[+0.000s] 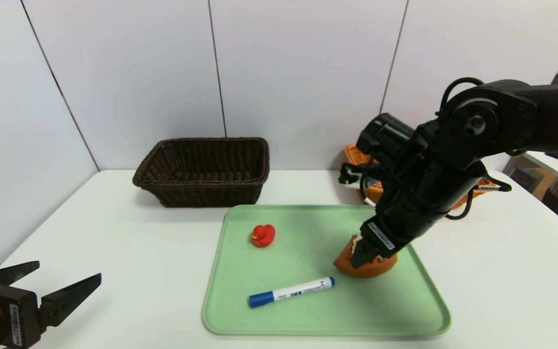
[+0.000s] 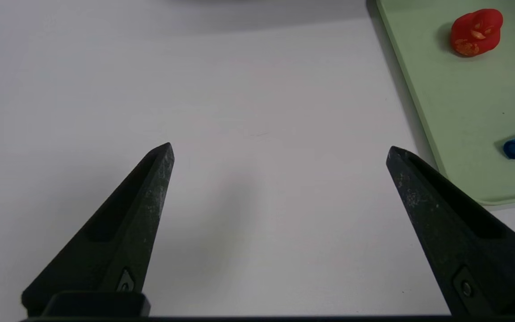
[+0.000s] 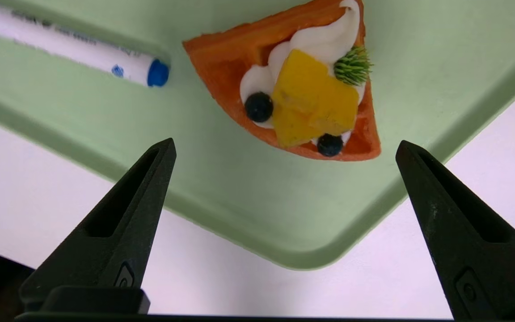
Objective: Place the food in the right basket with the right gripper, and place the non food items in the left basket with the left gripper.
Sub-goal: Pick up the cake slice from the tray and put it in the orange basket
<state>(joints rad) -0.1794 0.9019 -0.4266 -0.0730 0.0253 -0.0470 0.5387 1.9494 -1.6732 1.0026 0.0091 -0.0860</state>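
Sitting on white table (image 1: pixel 492 271), green tray (image 1: pixel 308 315), grey wall panels (image 1: pixel 303 72) behind

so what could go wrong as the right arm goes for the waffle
1. The right gripper is open above the waffle, but the wedge sits off-centre between the jaws; closing now might clip only an edge or squash the cream topping.
2. The pen lies close beside the waffle, so a descending jaw could nudge it.
3. The orange basket is mostly hidden behind the arm, making the drop harder to judge.
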